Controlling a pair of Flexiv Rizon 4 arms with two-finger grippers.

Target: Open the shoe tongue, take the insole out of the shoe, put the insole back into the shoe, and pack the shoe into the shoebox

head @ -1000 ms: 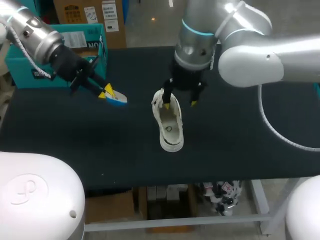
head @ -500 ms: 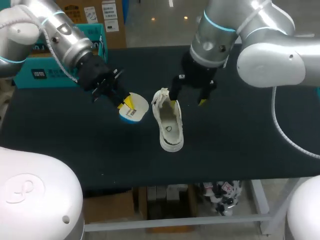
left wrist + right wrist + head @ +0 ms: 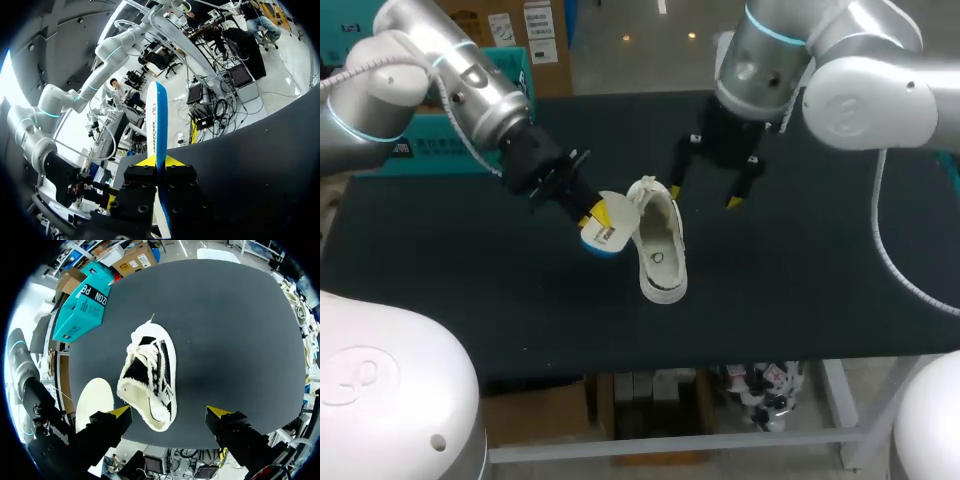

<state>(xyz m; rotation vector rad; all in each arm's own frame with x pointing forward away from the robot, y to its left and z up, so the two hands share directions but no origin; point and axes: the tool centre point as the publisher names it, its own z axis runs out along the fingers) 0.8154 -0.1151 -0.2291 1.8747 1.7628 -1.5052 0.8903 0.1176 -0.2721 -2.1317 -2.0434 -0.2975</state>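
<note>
A white shoe (image 3: 658,245) lies mid-table, its opening facing up; the right wrist view shows black side stripes and loose laces on the shoe (image 3: 150,382). My left gripper (image 3: 588,213) is shut on the white insole with a blue edge (image 3: 606,230), held just left of the shoe's front end. In the left wrist view the insole (image 3: 157,120) stands edge-on between the yellow tips of that gripper (image 3: 157,161). My right gripper (image 3: 704,196) hangs open above and behind the shoe, empty; the right gripper (image 3: 169,412) shows wide-spread fingers, with the insole (image 3: 95,397) beside the shoe. The teal shoebox (image 3: 512,78) sits back left.
The black table (image 3: 800,280) stretches bare to the right of and in front of the shoe. My left arm (image 3: 30,385) stands close beside the insole, and the shoebox (image 3: 82,305) lies at the table's far corner beyond the shoe.
The left arm carried the insole rightward from near the shoebox to right beside the shoe. The right gripper drew up and back off the shoe, its fingers spreading wider.
</note>
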